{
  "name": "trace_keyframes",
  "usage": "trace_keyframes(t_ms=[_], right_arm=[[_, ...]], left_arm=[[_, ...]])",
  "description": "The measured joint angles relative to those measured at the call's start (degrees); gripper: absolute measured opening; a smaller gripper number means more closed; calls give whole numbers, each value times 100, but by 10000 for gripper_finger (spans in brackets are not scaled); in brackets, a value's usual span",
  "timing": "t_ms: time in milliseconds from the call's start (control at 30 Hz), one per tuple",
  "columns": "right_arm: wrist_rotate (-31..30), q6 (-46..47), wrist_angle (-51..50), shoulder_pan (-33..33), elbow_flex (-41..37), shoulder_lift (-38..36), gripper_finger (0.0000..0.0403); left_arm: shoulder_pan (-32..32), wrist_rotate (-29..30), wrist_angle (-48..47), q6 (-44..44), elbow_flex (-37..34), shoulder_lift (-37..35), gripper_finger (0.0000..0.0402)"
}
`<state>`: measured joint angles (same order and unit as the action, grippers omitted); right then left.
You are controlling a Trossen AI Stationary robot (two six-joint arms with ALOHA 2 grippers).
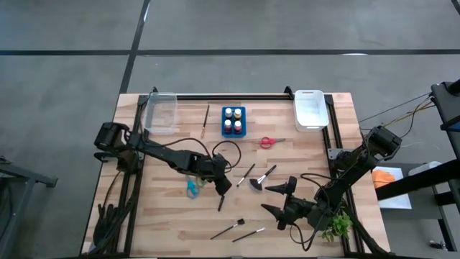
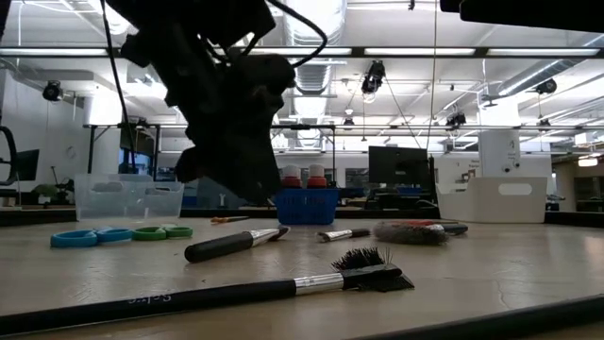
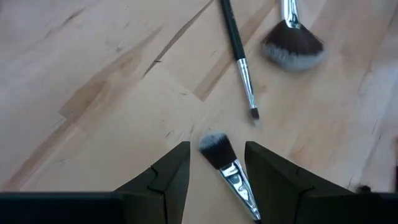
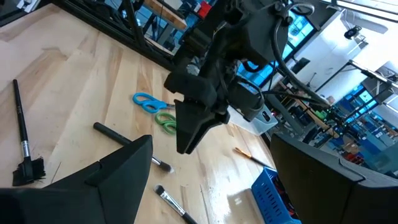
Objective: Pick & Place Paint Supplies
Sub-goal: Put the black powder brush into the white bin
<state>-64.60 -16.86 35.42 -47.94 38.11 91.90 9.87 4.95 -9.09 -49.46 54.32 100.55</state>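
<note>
The light wooden bench is edged by a black frame. Along its far side lie a clear plastic bin, a wooden-handled brush, a blue bottle holder with small paint bottles, and a white bin. Red-handled scissors lie near the holder. Mid-bench are blue and green scissors, a thin brush, a fan brush and a short dark brush. Two more brushes lie at the near side, a green plant at the right near corner.

I count six brushes, three scissors (red apart, blue and green together), four bottles in one holder, two bins, one plant.
</note>
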Motion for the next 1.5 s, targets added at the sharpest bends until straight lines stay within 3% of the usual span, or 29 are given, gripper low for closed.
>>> trace_keyframes(t_ms=[733,1333,1500], right_arm=[[7,11,-20,-2,-4,0,323],[4,15,-20,-2,-9,0,323],[2,19,-20,-2,-9,0,323]], left_arm=[[-92,-238,418,-38,235,854,156],[-96,-449,222,-115,202,868,14],[-96,-529,252,168,196,833,4]])
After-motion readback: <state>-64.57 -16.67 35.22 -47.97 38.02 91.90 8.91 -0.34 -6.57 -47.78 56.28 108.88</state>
